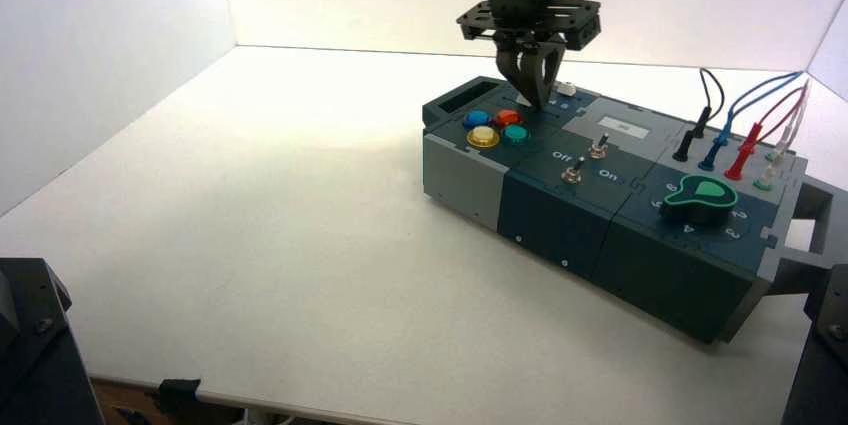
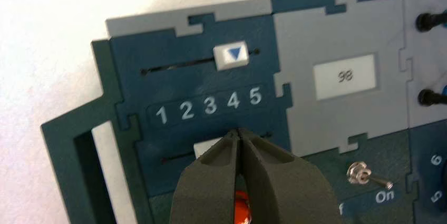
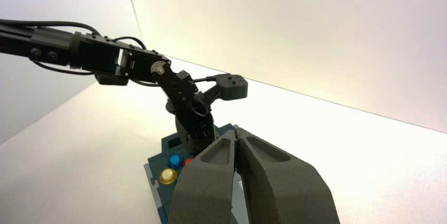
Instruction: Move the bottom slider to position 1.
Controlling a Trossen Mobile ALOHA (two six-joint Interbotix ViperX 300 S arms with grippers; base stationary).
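One risk: left gripper [image 2: 238,133], closed and empty beside bottom slider [image 2: 204,147], overrides it if too high. Right gripper [image 3: 235,133] idles short of box [image 1: 460,182].

In the high view, bare tabletop [image 1: 230,205] fills left and centre; upright wires [image 1: 770,110] obstruct the box's upper right end.

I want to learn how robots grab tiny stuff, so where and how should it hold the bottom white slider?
Probably push the side of the bottom slider's knob facing position 5, coming from above: the blocky knob stands up from its slotted track, giving the left gripper a side to press.
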